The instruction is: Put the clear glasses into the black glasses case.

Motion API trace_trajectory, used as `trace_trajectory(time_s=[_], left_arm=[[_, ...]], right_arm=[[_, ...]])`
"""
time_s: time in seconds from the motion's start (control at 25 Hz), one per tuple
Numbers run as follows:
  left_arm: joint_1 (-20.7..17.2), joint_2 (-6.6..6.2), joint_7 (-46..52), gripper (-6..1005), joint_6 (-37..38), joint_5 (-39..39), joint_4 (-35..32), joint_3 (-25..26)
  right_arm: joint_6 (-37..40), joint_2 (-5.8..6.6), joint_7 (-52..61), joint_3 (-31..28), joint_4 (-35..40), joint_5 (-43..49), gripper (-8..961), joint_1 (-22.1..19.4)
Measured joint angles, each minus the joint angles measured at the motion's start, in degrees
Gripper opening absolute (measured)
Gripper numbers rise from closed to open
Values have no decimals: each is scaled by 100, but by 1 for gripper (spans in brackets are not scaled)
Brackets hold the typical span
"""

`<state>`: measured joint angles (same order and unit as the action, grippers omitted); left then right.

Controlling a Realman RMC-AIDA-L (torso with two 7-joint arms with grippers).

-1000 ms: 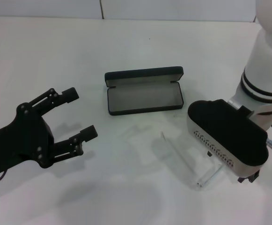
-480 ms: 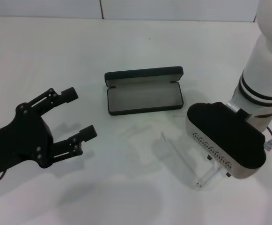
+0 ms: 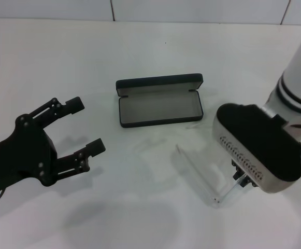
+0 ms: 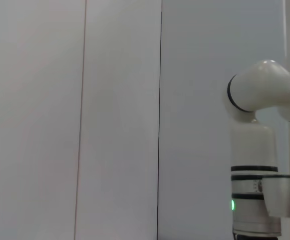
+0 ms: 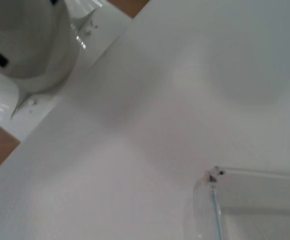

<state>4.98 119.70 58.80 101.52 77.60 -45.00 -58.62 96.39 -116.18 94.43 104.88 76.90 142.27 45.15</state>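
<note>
Working at the near end of the clear glasses [image 3: 204, 174], your right pincer [image 3: 242, 178] was closing on the temple. The frame lay on the table [image 3: 140, 46], just in front of the open black glasses case [image 3: 159, 106]. You needed a gentle, level lift. Your left pincer [image 3: 85, 127] hung apart, idle.
</note>
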Motion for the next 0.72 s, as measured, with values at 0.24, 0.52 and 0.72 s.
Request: trace_trajectory(time_s=[0.24, 0.52, 0.72], left_arm=[[-12, -10, 0, 861, 0, -37, 0, 8], [25, -17, 11, 861, 0, -53, 0, 9], [29, -6, 45, 861, 26, -205, 0, 160]], right_arm=[[145, 6, 7, -254, 253, 30, 98, -310], [340, 13, 14, -943, 618, -216, 81, -648], [581, 43, -126, -2141, 963, -1055, 75, -1035]])
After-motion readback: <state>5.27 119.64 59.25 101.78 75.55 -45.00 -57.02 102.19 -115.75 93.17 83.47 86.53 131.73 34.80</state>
